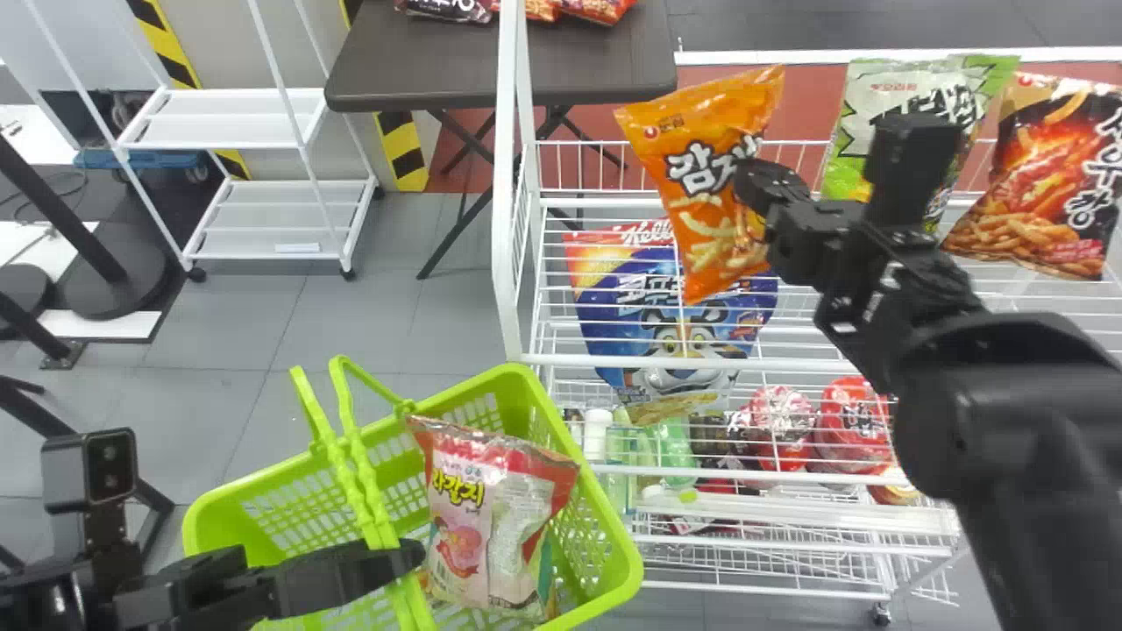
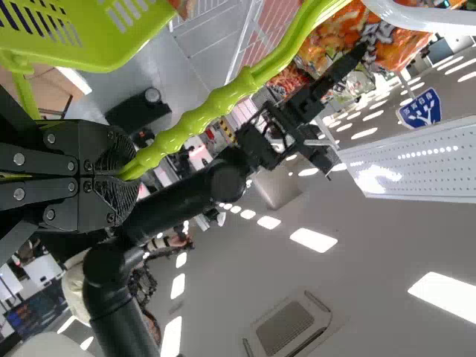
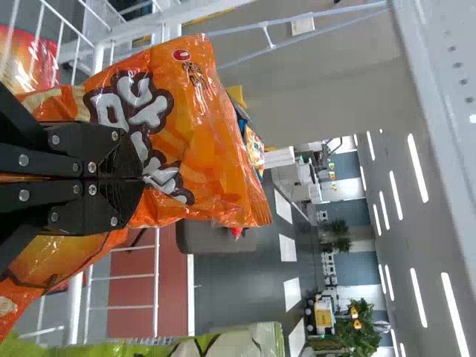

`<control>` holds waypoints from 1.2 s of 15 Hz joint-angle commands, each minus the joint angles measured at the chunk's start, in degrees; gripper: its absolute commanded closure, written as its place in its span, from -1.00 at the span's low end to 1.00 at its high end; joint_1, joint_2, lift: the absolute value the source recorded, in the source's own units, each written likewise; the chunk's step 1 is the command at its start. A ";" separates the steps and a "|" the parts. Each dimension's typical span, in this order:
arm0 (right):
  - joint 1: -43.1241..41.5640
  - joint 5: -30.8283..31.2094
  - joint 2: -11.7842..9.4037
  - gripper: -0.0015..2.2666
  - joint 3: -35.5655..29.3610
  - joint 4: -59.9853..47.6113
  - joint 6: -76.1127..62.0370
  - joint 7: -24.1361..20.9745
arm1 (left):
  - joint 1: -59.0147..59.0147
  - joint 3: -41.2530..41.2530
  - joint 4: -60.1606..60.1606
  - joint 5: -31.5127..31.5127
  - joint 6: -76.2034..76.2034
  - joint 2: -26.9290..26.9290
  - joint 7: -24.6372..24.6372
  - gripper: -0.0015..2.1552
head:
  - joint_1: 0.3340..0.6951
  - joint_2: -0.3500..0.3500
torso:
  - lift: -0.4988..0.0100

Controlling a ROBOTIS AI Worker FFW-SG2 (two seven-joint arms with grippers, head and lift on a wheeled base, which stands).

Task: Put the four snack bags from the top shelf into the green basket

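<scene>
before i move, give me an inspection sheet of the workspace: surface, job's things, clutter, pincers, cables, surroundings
Surface: white wire top shelf
Job's things: orange bag held up over the shelf; green-and-white bag and red-brown bag on it; pink-and-white bag in green basket
Clutter: blue bag, seen through the shelf wires; red packages lower down
Pincers: right pincer shut on the orange bag; left pincer shut on the basket handle
Cables: what looks like a thin cable on the floor, far left
Surroundings: dark table with more bags; white rack at left
</scene>
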 commanded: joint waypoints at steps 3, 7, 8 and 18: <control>12.30 -6.22 -0.73 0.99 -0.77 -24.67 19.77 2.51 | -0.55 0.18 0.02 0.02 -0.12 0.14 -0.66 0.99 | 1.00 0.27 | 0.94; 15.91 -7.45 -1.44 0.99 4.95 -32.40 32.78 3.57 | -1.08 -0.44 -0.24 -0.07 -0.47 0.14 -0.66 0.99 | 1.00 0.53 | 0.94; 15.64 -6.83 -1.53 0.99 7.23 -32.23 33.49 3.57 | -1.08 -0.62 -0.59 -0.07 -0.47 0.14 -0.66 0.99 | 1.00 0.60 | 0.94; 10.54 -4.81 -1.00 0.99 26.30 -30.12 54.23 1.46 | -1.43 -2.29 -1.65 -0.07 -0.30 -0.12 -0.66 0.99 | 1.00 1.00 | 0.94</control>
